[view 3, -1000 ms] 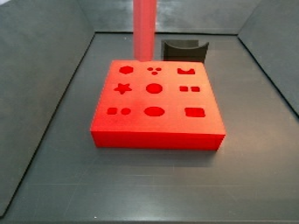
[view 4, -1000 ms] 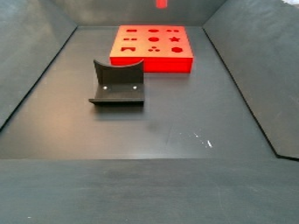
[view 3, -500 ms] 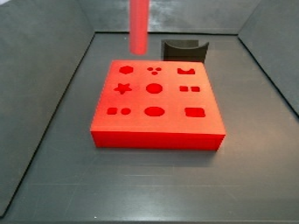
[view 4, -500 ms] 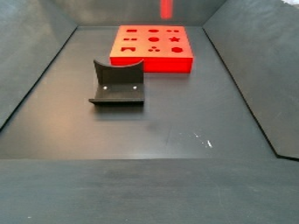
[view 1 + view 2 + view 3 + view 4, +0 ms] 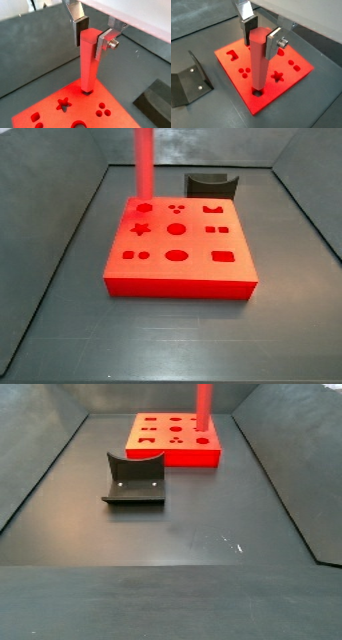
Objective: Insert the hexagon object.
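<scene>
Since half a second ago the hexagon object (image 5: 140, 166) has shifted sideways across the block and come lower, and its bottom end now hovers above the red block (image 5: 179, 248) at the corner hole. From my seat I see the gripper (image 5: 91, 36) above that corner of the block, its two silver fingers (image 5: 80, 22) clamped flat against opposite faces of the upright red bar, dark pads pressed to it, no gap showing in both wrist views. The bar (image 5: 258, 62) hangs straight down from the fingers, and its lower tip is still above a dark hole near the block's edge. Other cut-outs on the block, a star (image 5: 276, 76) among them, lie open. On the floor, apart from the block, stands the fixture (image 5: 134, 479).
</scene>
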Robot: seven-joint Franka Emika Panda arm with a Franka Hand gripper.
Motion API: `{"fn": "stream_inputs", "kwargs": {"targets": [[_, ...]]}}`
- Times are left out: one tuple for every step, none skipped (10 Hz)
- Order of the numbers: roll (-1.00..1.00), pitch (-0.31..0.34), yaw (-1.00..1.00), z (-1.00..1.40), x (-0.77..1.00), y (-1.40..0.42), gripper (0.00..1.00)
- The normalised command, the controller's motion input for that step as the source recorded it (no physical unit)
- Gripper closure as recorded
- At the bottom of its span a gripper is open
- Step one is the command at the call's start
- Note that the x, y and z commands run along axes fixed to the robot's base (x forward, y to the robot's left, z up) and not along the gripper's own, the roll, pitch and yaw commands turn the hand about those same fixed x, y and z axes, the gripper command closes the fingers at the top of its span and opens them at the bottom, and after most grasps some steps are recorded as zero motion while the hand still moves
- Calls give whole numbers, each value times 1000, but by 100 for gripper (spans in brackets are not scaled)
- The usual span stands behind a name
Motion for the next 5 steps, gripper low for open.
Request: {"fn": "stream_inputs", "kwargs": {"targets": [[120,-116,126,-77,-363,-63,100],[0,-36,43,-17,0,0,100],[0,0,9,-3,0,0,100],[14,-31,211,-106,266,0,100],[0,-24,223,-106,526,0,100]]}}
